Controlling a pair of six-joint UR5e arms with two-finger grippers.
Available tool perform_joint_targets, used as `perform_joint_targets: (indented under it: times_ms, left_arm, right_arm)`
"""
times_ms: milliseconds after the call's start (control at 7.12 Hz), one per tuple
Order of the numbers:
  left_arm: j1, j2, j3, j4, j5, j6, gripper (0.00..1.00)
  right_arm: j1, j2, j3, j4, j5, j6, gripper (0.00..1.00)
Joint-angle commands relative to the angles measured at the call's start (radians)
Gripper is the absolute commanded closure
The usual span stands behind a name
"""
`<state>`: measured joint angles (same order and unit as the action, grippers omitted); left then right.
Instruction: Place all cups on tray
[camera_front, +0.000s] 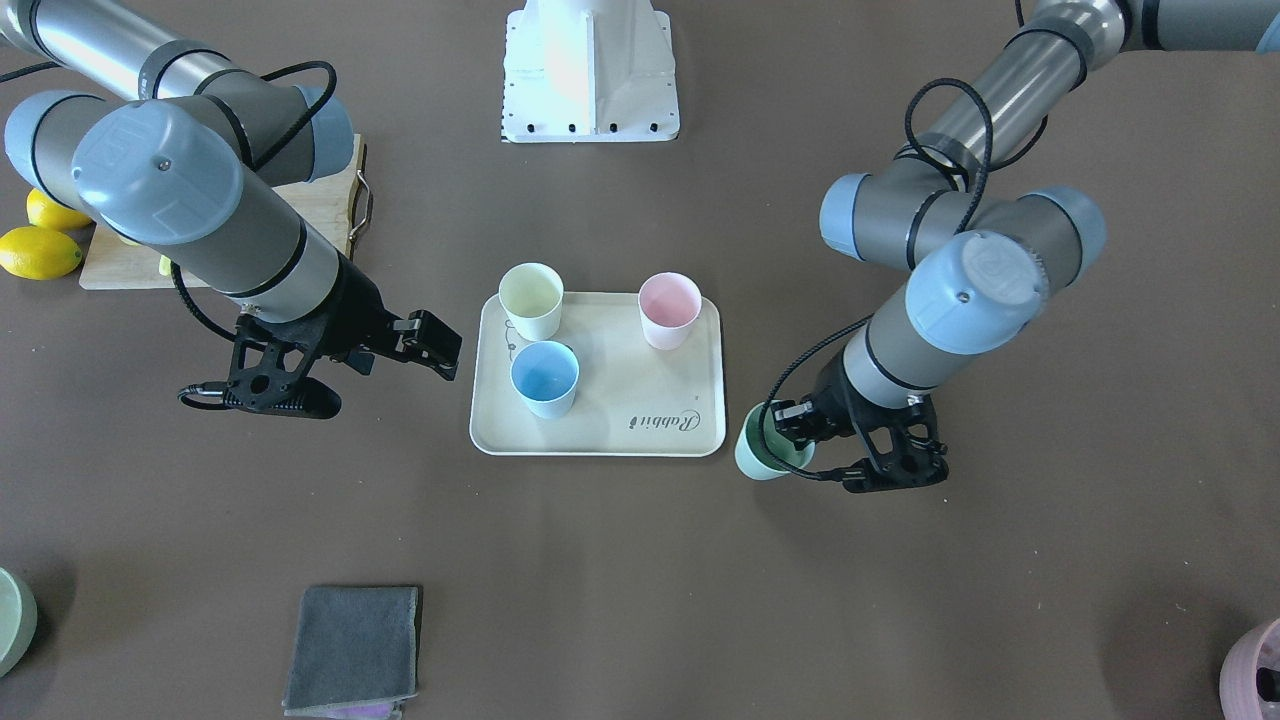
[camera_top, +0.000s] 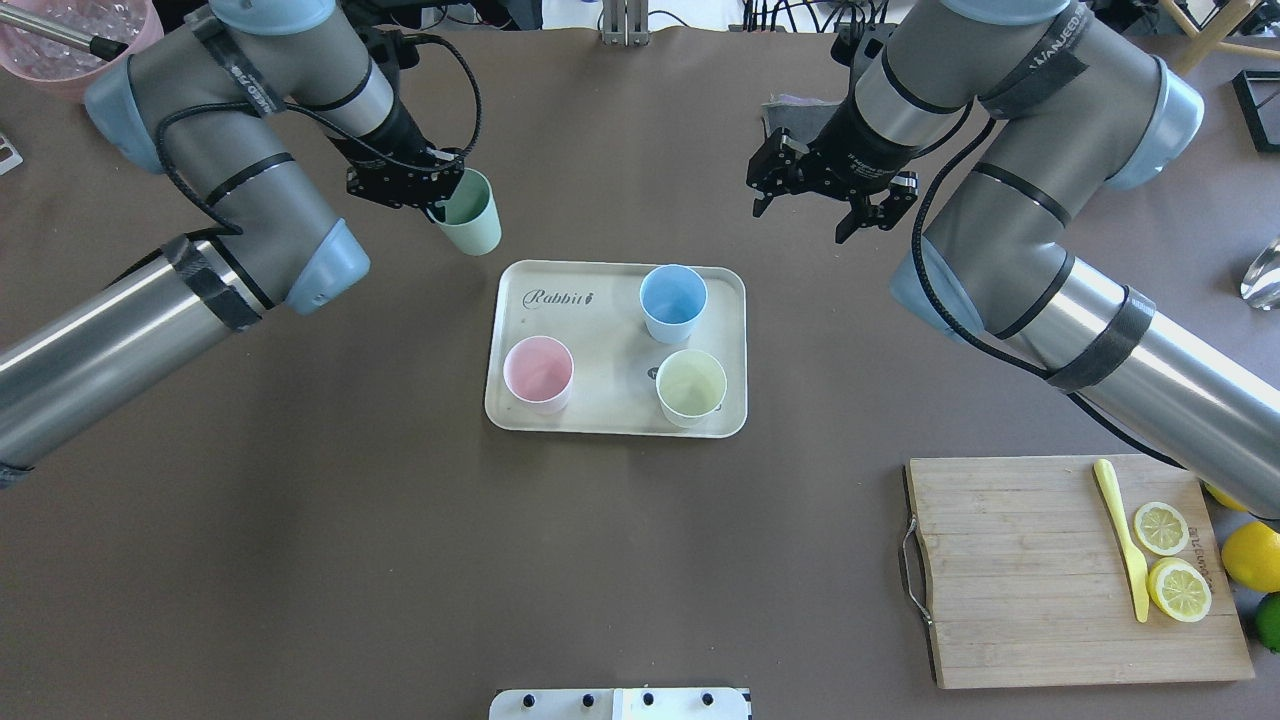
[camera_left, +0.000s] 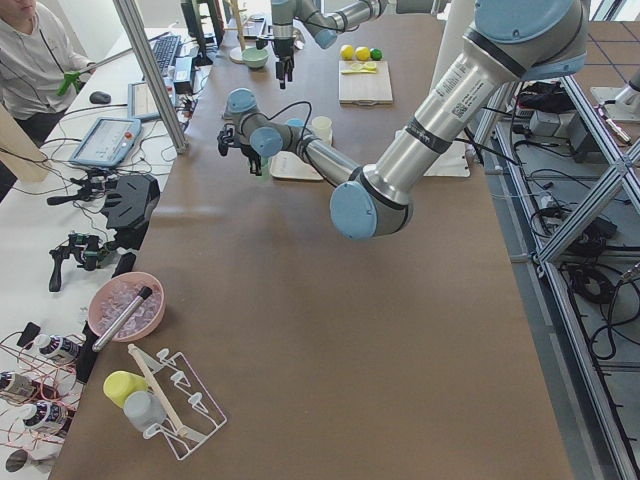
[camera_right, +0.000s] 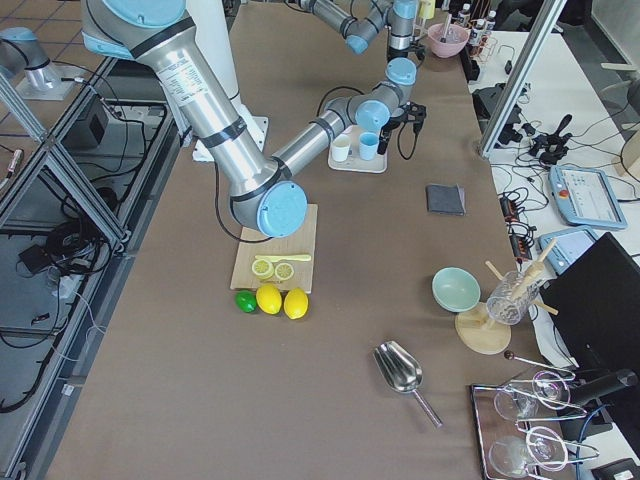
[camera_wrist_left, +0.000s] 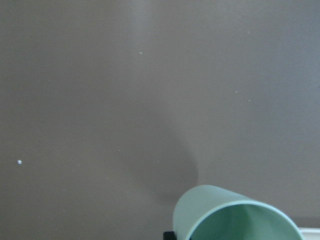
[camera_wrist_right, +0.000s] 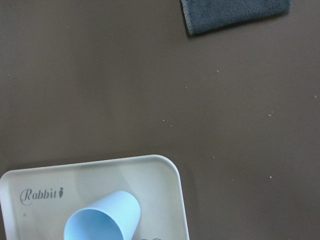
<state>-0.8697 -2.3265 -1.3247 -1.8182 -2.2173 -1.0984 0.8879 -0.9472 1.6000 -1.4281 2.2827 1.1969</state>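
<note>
The cream tray (camera_top: 600, 415) with the "Rabbit" script lies mid-table, also in the front view (camera_front: 640, 395). On it stand a blue cup (camera_top: 672, 300), a pink cup (camera_top: 538, 372) and a pale yellow cup (camera_top: 690, 385). My left gripper (camera_top: 440, 195) is shut on the rim of a green cup (camera_top: 472, 218) and holds it tilted, just off the tray's far left corner. The green cup also shows in the left wrist view (camera_wrist_left: 235, 215). My right gripper (camera_top: 798, 220) is open and empty, beyond the tray's far right corner.
A wooden cutting board (camera_top: 1030, 570) with lemon slices (camera_top: 1170, 560) and a yellow knife (camera_top: 1120, 535) lies near right, whole lemons (camera_top: 1250, 555) beside it. A grey cloth (camera_front: 355, 645) lies on the far side. A pink bowl (camera_top: 60, 35) stands far left.
</note>
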Motion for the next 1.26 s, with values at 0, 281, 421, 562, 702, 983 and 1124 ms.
perform_joint_targets:
  times_ms: [0, 281, 421, 562, 702, 983, 1124]
  left_arm:
    - [0.084, -0.063, -0.01, 0.031, 0.06, -0.138, 1.0]
    - [0.167, -0.06, -0.01, 0.042, 0.152, -0.15, 1.0]
    - [0.175, -0.062, -0.011, 0.054, 0.169, -0.15, 1.0]
    - [0.182, -0.06, -0.011, 0.054, 0.172, -0.149, 1.0]
    - [0.187, -0.062, -0.016, 0.056, 0.171, -0.147, 0.42]
    - [0.157, -0.027, -0.129, 0.13, 0.165, -0.118, 0.02]
    - [0.097, 0.033, -0.269, 0.258, 0.163, 0.019, 0.02]
  right_arm:
    - [0.019, -0.034, 0.003, 0.0, -0.006, -0.042, 0.0]
    - [0.023, -0.064, 0.017, -0.002, -0.009, -0.071, 0.0]
    - [0.023, -0.064, 0.017, -0.002, -0.008, -0.071, 0.0]
    - [0.022, -0.065, 0.017, -0.002, -0.008, -0.071, 0.0]
    - [0.026, -0.068, 0.018, -0.002, -0.008, -0.071, 0.0]
    - [0.058, -0.074, 0.032, -0.024, 0.0, -0.086, 0.0]
    - [0.086, -0.102, 0.061, -0.088, -0.002, -0.188, 0.0]
